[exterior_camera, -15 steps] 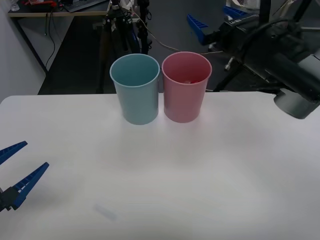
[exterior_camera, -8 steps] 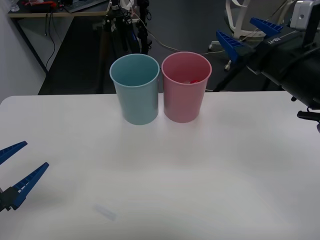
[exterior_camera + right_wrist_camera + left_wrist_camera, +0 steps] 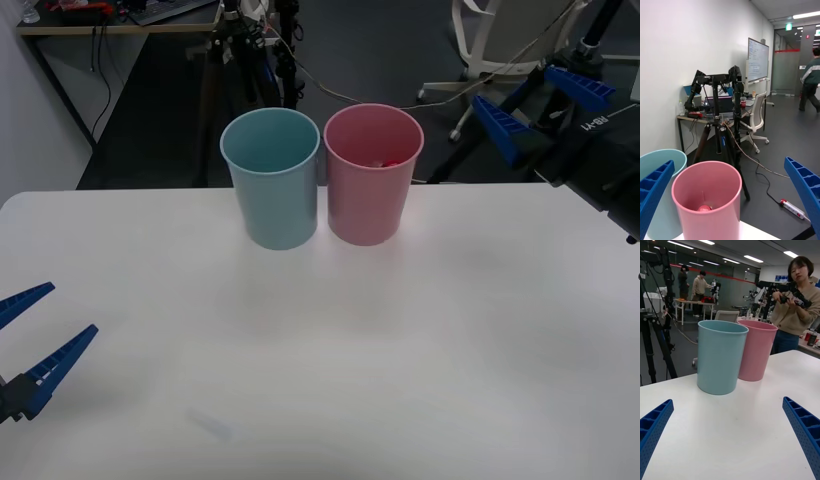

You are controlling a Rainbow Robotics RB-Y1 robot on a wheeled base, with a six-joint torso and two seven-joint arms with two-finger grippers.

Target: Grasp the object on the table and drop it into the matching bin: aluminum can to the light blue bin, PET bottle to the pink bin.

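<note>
A: Near end first. Left gripper (image 3: 35, 340) sits low at the table (image 3: 400, 330) edge, well short of the pink bin (image 3: 372, 175), fingers spread, nothing between them. Same as a second ago, so it's idle.

B: And the right one?

A: Right gripper (image 3: 545, 105) is up beyond the table's far right corner, right of the pink bin, fingers apart and empty. A second ago it was closer to the bin; it has swung out and away.

B: Meaning?

A: Looks like the drop is done. The bottle (image 3: 704, 208) lies at the bottom of the pink bin, red cap up. Correct bin for PET, so the task reads as basically finished; only the retreat is left.

B: Views differ?

A: The right wrist view looks down into the pink bin and shows the cap clearly; the front view gives just a reddish hint inside. The left wrist view sees the blue bin (image 3: 720, 356) and pink bin from the side, touching or nearly, contents hidden.
</note>
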